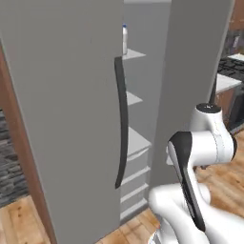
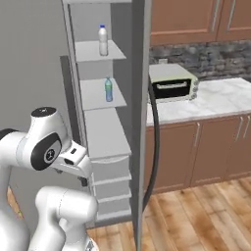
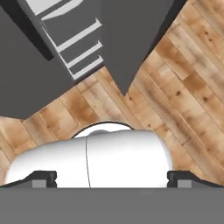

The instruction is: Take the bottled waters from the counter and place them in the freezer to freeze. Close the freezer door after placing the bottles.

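Observation:
The freezer (image 2: 90,22) stands with its right door (image 2: 141,98) swung out toward me, seen edge-on with its long dark handle (image 2: 154,147). Two bottled waters stand upright inside: a whitish one with a blue cap (image 2: 103,40) on the top shelf, also visible from the other side (image 1: 125,40), and a bluish one (image 2: 109,89) on the shelf below. My gripper (image 2: 83,177) hangs low in front of the lower drawers, pointing down at the floor. In the hand view its tips (image 3: 113,179) stand far apart, open and holding nothing.
The freezer's left door (image 1: 62,119) is closed, its dark handle (image 1: 122,124) at the gap. A toaster oven (image 2: 171,83) sits on the marble counter (image 2: 215,100) right of the open door, above brown cabinets. Wooden floor (image 3: 175,87) lies below. A stove (image 1: 228,71) shows far right.

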